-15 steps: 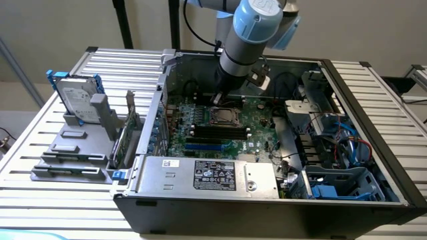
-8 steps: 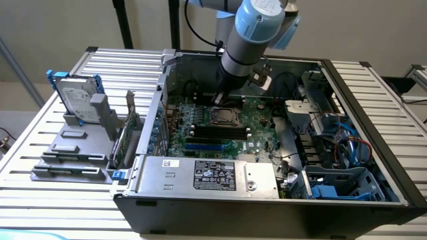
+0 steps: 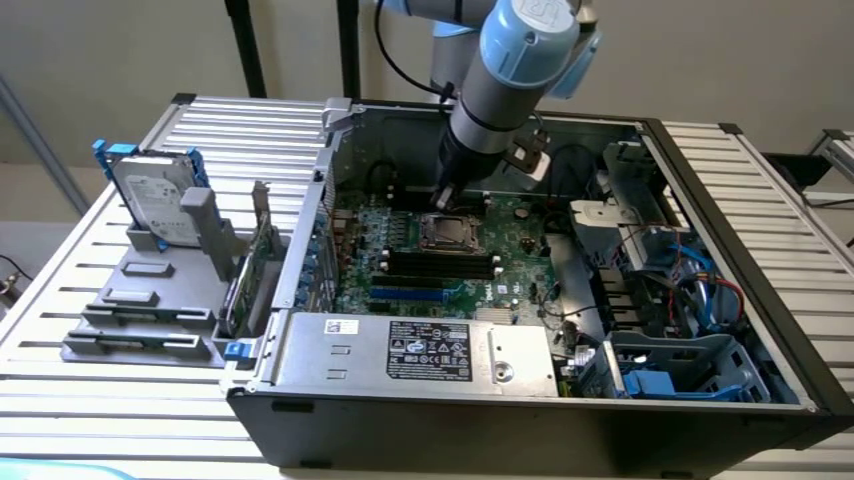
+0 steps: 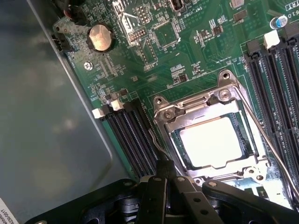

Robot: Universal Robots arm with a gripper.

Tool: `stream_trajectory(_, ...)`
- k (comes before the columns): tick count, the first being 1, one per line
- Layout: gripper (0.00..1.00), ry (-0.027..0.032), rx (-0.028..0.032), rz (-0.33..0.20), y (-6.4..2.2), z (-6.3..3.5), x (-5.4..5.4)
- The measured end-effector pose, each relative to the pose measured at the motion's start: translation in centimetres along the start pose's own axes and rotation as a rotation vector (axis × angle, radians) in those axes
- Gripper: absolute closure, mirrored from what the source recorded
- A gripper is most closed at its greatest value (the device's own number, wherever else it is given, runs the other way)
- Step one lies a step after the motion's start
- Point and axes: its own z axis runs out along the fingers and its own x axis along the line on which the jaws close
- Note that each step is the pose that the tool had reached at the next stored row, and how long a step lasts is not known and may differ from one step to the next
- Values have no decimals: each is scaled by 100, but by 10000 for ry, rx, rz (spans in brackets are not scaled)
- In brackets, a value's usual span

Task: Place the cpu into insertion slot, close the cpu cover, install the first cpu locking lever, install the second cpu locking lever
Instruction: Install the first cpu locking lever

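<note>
1. Black gripper (image 4: 161, 186) fingers were pressed fully together, clenched. A thin wire lever (image 4: 155, 145) ran along the socket's edge down to the fingertips; whether the tips pinched it or only touched it could not be told.
2. In the exterior view the gripper (image 3: 445, 200) stood nearly upright inside the open computer case (image 3: 534, 420), its tip just at the far edge of the insertion slot (image 3: 447, 232).
3. The cpu (image 4: 210, 141) lay flat in the insertion slot (image 4: 243, 175), its silver-grey top bright through the window of the cpu cover (image 4: 187, 112).
4. The cpu cover was down over the chip, its silvery frame lying around the cpu on all sides that showed.
5. A second thin lever (image 4: 266, 135) ran along the opposite side of the socket, beside the long black memory slots (image 4: 280, 79).
6. The cpu sat just beside the fingertips, apart from them, with the cover's frame between.
7. Green motherboard (image 4: 187, 51) surrounded the socket; a round coin battery (image 4: 101, 37) sat well apart from the gripper.
8. Outside the case, at the exterior view's left, a hard drive (image 3: 150, 200) stood upright in a grey rack (image 3: 147, 310) on the slatted table (image 3: 80, 300).
</note>
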Motion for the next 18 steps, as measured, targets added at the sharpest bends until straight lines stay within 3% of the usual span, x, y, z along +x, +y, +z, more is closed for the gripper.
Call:
stream_trajectory(13,89,-157,-64,-6,34,51,-5)
stream_trajectory(18,89,-178,-63,-33,48,66,-5)
